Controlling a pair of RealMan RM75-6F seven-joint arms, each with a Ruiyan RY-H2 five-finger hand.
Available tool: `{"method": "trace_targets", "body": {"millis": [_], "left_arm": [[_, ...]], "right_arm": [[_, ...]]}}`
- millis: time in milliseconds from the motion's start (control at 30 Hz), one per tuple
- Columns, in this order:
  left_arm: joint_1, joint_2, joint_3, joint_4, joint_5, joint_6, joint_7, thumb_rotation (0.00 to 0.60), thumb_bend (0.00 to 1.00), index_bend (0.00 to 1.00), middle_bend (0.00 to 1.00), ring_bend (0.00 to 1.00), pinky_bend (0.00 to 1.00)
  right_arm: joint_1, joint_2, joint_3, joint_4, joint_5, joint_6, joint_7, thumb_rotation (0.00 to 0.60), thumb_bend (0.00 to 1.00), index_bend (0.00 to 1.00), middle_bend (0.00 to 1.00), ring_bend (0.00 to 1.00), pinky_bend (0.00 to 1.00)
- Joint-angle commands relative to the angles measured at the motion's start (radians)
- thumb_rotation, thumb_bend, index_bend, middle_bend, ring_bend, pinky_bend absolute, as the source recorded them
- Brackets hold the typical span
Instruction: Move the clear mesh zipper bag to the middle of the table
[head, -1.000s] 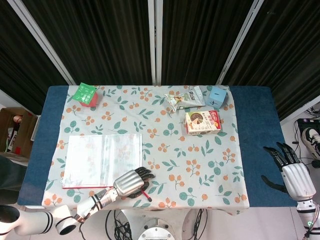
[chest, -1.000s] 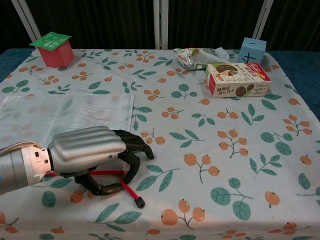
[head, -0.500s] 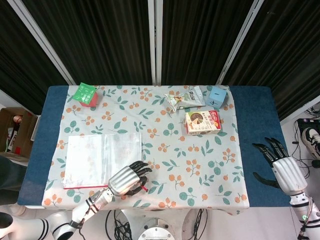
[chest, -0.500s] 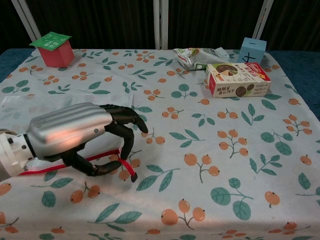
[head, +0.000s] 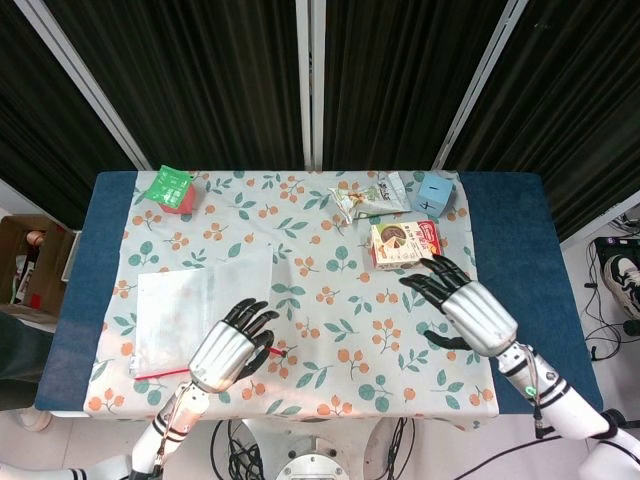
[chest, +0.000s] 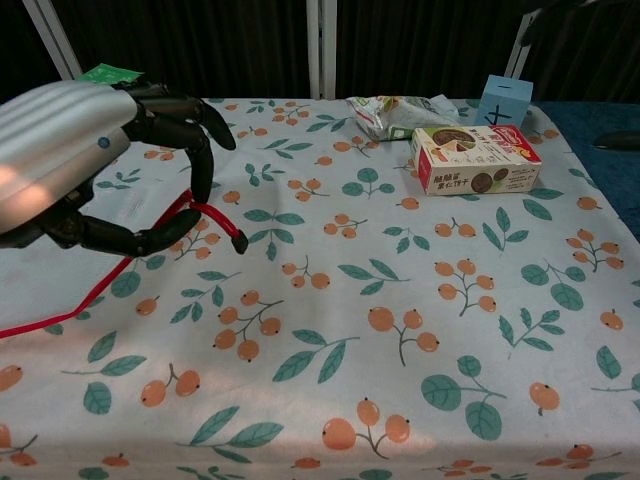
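While pinching the clear mesh zipper bag (head: 195, 305) by its red zipper edge (chest: 120, 265), left hand (head: 228, 352) lifts near the table's front-left; bare cloth (head: 340, 330) mid-table. Right hand (head: 470, 312), fingers spread, over the right side, largely cropped from chest view.

One tabletop (head: 510, 215) with a flowered cloth. On it: one clear mesh zipper bag (head: 190, 305) with a red zipper at the near left, one red and green carton (head: 170, 188) at the far left, one crumpled snack packet (head: 368, 197), one blue box (head: 434, 192) at the far right, and one biscuit box (head: 405, 243) just near of them. Two robot hands: left hand (head: 232, 348), right hand (head: 465, 307).
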Motion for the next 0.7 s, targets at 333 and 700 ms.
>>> {"method": "trace_targets", "body": {"millis": [333, 700], "left_arm": [[0.093, -0.034, -0.045, -0.100, 0.062, 0.131, 0.202, 0.600, 0.40, 0.66, 0.47, 0.40, 0.41], [0.119, -0.056, -0.075, -0.135, 0.124, 0.139, 0.341, 0.600, 0.39, 0.68, 0.58, 0.51, 0.53]], "right_arm": [[0.313, -0.109, 0.184, -0.174, 0.355, -0.338, -0.379, 0.600, 0.13, 0.12, 0.18, 0.00, 0.03], [0.492, -0.283, 0.207, -0.145, 0.600, -0.354, -0.585, 0.600, 0.13, 0.14, 0.19, 0.00, 0.03]]}}
